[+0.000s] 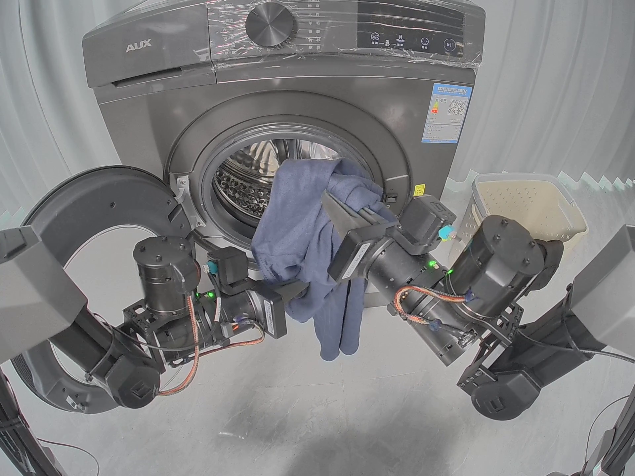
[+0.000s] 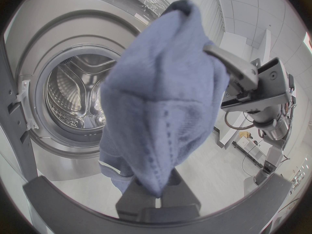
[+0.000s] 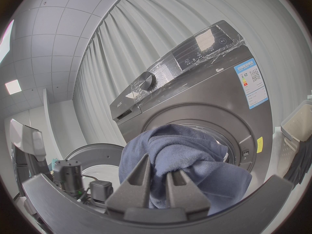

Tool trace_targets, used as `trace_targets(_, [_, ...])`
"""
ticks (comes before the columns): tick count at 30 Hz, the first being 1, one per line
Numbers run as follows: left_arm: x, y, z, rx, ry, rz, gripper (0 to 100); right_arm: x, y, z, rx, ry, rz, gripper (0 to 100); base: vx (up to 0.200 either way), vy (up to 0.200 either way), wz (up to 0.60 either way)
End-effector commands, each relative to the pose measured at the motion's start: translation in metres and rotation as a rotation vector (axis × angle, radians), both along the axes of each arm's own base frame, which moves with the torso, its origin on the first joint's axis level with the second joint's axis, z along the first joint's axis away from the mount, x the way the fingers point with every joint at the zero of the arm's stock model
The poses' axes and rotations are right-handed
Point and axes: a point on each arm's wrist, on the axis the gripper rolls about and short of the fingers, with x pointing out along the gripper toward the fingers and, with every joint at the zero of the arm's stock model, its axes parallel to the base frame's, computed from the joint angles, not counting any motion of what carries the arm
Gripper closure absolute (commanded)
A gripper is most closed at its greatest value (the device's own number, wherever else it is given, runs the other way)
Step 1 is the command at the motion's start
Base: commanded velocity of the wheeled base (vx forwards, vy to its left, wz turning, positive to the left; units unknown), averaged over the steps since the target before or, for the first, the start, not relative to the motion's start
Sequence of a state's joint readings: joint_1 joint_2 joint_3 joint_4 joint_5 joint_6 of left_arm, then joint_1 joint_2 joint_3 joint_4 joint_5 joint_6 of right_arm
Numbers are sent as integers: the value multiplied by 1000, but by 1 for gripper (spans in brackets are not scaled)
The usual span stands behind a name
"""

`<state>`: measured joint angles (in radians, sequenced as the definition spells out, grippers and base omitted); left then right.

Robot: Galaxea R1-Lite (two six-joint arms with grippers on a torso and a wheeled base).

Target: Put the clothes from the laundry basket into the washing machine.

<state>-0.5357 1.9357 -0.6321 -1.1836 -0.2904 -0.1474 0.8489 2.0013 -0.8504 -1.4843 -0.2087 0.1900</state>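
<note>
Holding the blue garment point(image 1: 297, 233) at the drum point(image 1: 246, 181) mouth, left gripper point(image 1: 297, 291) and right gripper point(image 1: 329, 201) fingers both pinch cloth, apparently firmly; next: push inside, let go.

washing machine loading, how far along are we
Done: the door is open and the blue garment is out of the laundry basket. In hand: left gripper and right gripper both hold it before the drum opening. Left: getting it inside.

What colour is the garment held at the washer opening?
The garment is plain dusty blue, best seen in the head view.
</note>
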Motion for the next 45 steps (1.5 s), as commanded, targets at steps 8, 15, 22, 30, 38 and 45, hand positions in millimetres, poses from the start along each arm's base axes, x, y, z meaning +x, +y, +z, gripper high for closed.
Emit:
trace_targets(8, [-62, 7, 18, -23, -34, -88, 100, 4, 6, -26, -56, 41, 4, 100, 0, 0, 0])
trace_targets(15, [-50, 2, 18, -41, -64, -39, 100, -3, 4, -34, -78, 67, 21, 0, 0, 0, 0])
trace_targets(22, [-37, -5, 12, -63, -76, 8, 100, -9, -3, -44, -118, 96, 26, 0, 0, 0, 0])
trace_targets(30, [-30, -3, 10, -73, -90, 39, 100, -8, -11, -36, -105, 88, 8, 0, 0, 0, 0])
trace_targets(38, [-35, 7, 16, -120, -128, 71, 100, -5, -24, -42, -123, 112, -26, 0, 0, 0, 0])
trace_targets(45, [-40, 11, 23, -161, -197, 95, 100, 8, -50, -55, -157, 147, -104, 0, 0, 0, 0])
